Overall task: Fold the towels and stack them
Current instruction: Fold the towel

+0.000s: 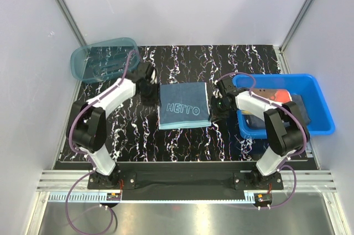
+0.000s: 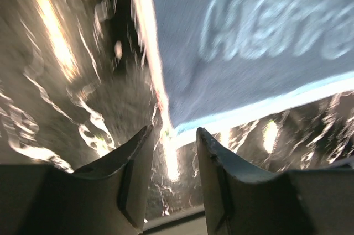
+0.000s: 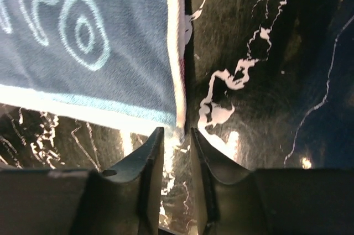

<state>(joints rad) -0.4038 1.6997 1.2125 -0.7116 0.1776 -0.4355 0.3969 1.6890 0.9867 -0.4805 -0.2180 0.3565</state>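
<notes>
- Hazard: the grey-blue towel (image 1: 185, 105) lies folded flat at the centre of the table (image 1: 182, 141). We judge that a fingertip dragged across either side edge could snag the pale border and pull the fold open.
- Hazard: further towels (image 1: 274, 95) lie in the blue bin (image 1: 323, 108). A reach there could knock its near wall.
- Pose, left gripper (image 2: 174, 132): low beside the towel's left edge, fingers spread, nothing between them.
- Pose, right gripper (image 3: 177, 131): low at the right edge, fingers narrowly parted and empty, with the towel's corner just ahead.
</notes>
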